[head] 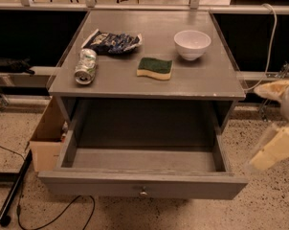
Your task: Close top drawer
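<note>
One top drawer (pixel 142 188) stands open. My gripper (pixel 273 123) hangs right of it; it is open. The can (pixel 85 66) label is blurred.

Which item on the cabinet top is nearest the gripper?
The white round bowl: rightmost item there. The gripper is right of the open grey top drawer.

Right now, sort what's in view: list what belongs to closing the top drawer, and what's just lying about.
For the job: top drawer, pulled open; its knob; pincer, beside the drawer's right end.
Just lying about: can, snack bag, sponge, white bowl on the cabinet top; cardboard box on the floor.
</note>
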`<state>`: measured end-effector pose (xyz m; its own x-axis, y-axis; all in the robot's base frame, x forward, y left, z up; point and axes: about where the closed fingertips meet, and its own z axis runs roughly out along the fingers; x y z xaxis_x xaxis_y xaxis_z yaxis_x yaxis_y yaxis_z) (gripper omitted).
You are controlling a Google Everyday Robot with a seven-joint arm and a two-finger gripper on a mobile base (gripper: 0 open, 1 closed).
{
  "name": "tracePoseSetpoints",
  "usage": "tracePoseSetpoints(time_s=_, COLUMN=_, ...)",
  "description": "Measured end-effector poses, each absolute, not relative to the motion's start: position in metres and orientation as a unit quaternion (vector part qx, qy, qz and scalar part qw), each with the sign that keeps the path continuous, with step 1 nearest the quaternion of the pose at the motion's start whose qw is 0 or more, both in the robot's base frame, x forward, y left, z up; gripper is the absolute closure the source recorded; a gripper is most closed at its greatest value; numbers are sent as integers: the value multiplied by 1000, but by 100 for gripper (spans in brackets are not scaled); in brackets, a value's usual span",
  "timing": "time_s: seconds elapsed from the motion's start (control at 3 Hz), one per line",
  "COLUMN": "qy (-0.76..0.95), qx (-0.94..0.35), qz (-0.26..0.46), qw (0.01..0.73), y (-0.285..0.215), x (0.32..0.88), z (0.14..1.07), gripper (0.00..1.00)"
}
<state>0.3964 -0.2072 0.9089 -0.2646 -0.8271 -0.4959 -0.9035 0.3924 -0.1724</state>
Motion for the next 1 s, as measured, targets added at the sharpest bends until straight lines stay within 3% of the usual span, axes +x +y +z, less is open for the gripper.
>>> tracePoseSetpoints(time_s=1.0, qy=797, qx=-537, qz=110, qw=253, y=-186, x=372, z=854, gripper=0)
